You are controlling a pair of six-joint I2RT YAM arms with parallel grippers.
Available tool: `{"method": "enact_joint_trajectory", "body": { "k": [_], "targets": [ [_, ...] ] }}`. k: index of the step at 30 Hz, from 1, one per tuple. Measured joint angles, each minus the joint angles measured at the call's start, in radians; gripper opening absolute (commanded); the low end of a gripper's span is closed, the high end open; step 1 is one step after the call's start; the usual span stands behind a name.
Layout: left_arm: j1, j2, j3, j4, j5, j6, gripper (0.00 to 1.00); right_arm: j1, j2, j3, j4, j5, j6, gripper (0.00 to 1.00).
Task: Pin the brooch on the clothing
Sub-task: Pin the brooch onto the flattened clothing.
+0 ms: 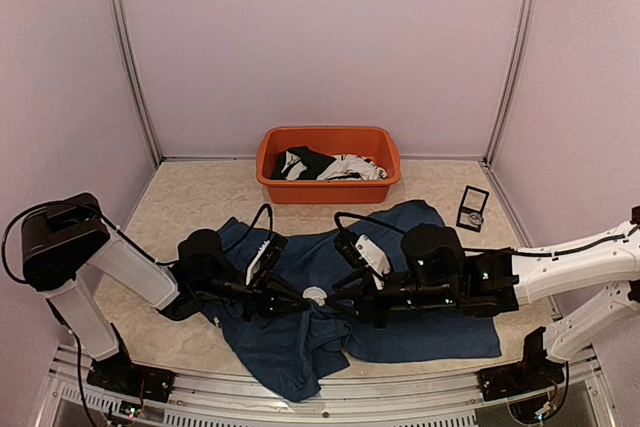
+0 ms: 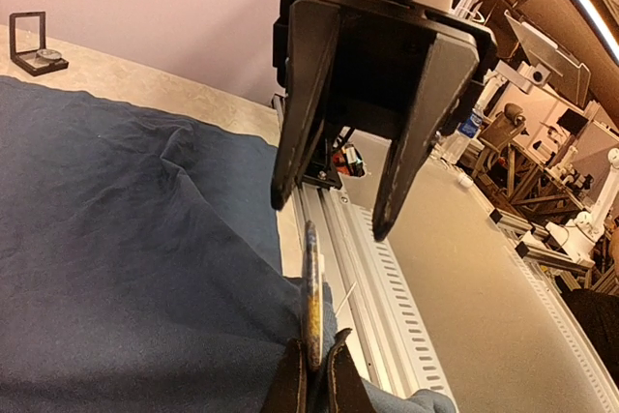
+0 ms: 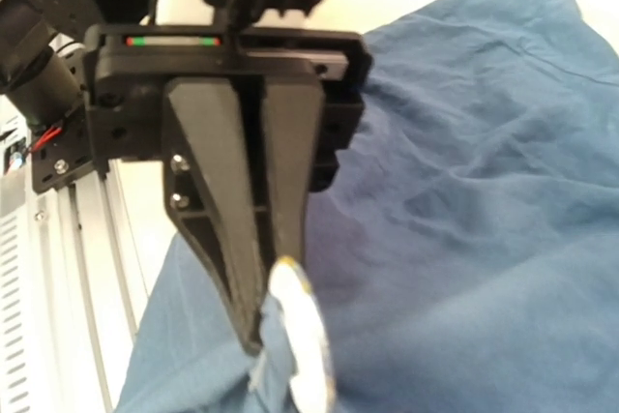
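left pincer (image 2: 314, 379) – jaws shut tight on the rim of the brooch (image 2: 310, 287), which sticks out past its tips. right pincer (image 2: 331, 218) faces it, just beyond the brooch – jaws part open, nothing between them. navy t-shirt (image 2: 116, 239) lies spread on the counter (image 1: 200, 197) under both pincers, a fold bunched against the left pincer's tips.

Left pincer (image 3: 257, 336), jaws together, nips white brooch (image 3: 306, 340) w/ fold of navy shirt (image 3: 484, 239).

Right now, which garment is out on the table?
The navy-blue T-shirt, spread across the table; the black garment and white garment lie bunched in the orange tub.
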Motion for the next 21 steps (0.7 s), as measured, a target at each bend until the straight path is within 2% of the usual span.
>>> {"method": "enact_joint_trajectory", "body": {
  "k": [5, 10, 21],
  "targets": [
    [0.008, 0.029, -0.006, 0.049, 0.013, -0.023, 0.0, 0.0, 0.068, 0.0, 0.044, -0.029, 0.001, 0.21],
    [0.01, 0.034, -0.007, 0.075, 0.026, -0.029, 0.0, 0.0, 0.116, 0.01, 0.062, -0.06, 0.006, 0.16],
    [0.013, 0.035, -0.017, 0.111, 0.042, -0.043, 0.0, -0.002, 0.12, 0.01, 0.096, -0.086, 0.039, 0.04]
  ]
}}
